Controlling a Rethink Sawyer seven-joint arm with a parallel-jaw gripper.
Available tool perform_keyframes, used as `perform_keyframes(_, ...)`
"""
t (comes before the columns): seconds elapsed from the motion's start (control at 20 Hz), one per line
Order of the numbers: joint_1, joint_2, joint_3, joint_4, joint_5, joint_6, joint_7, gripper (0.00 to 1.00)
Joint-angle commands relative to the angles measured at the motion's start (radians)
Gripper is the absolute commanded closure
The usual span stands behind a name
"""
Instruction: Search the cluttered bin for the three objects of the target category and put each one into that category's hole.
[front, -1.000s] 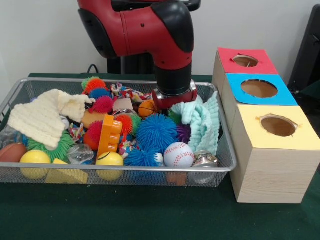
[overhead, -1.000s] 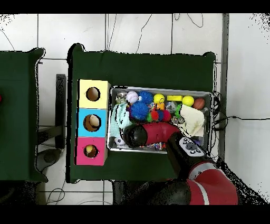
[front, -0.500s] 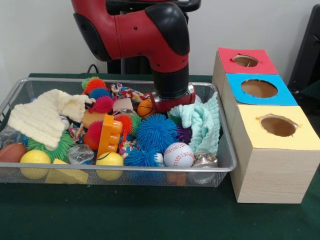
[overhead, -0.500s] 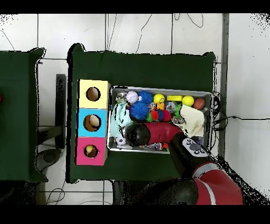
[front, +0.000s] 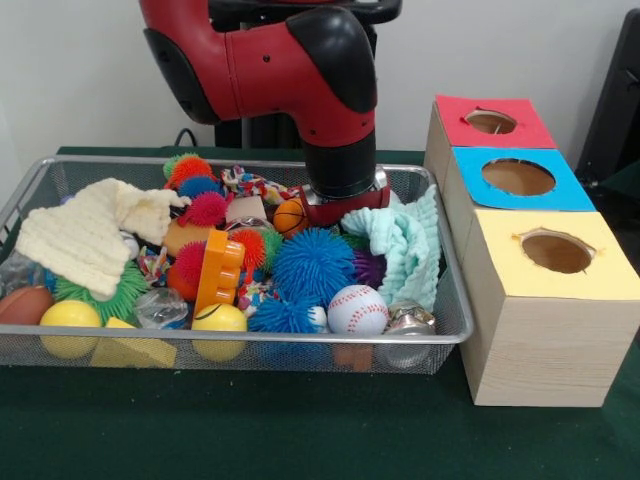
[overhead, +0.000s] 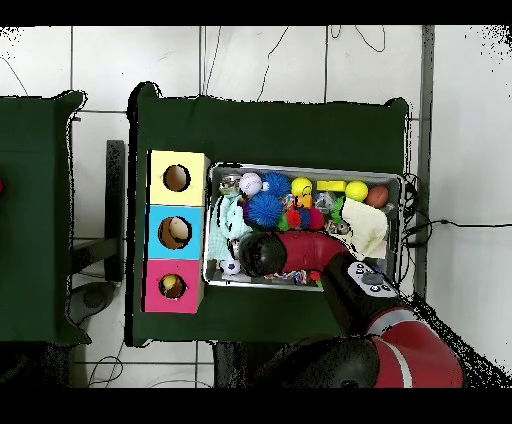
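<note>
Currently you are in the search-and-pick step: the arm (front: 290, 70) stands low over the back of the wire bin (front: 440, 325), wrist end planted among the clutter, and nothing can be seen carried toward the boxes.

- The gripper (front: 345, 208) is buried behind the blue spiky ball (front: 313, 265) and the mint cloth (front: 405, 240). Its tips are hidden in both views, so you cannot tell how wide it stands or whether it has anything.
- Just beside the wrist sits a small orange basketball (front: 290, 216); contact cannot be judged.
- Ball-like candidates near the front rim: baseball (front: 357, 309), two yellow balls (front: 219, 322) and (front: 69, 317), a brown football (front: 24, 304) at the far end.
- Soft items: cream knitted cloth (front: 85, 235) draped over one end, mint cloth against the other.
- Three boxes stand outside the bin: red box (front: 492, 122), blue box (front: 518, 178), yellow box (front: 555, 253). From overhead, something rests inside the red hole (overhead: 172, 286) and the blue hole (overhead: 176, 232); the yellow hole (overhead: 176, 178) looks empty.

Judgement: the target category is not shown, so which objects count stays open. The next move calls for a straight lift clear of the clutter, a check of what has come up, then a carry to the matching hole. Watch that the cloth does not snag.
</note>
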Motion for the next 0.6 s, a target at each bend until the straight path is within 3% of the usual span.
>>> perform_keyframes(0.05,0.019,0.27,0.039,-0.125,-0.018,-0.172,0.102,1.0)
perform_keyframes(0.35,0.015,0.184,0.006,-0.091,-0.042,-0.11,0.077,1.0)
perform_keyframes(0.6,-0.054,0.075,0.017,-0.057,-0.044,0.045,-0.023,1.0)
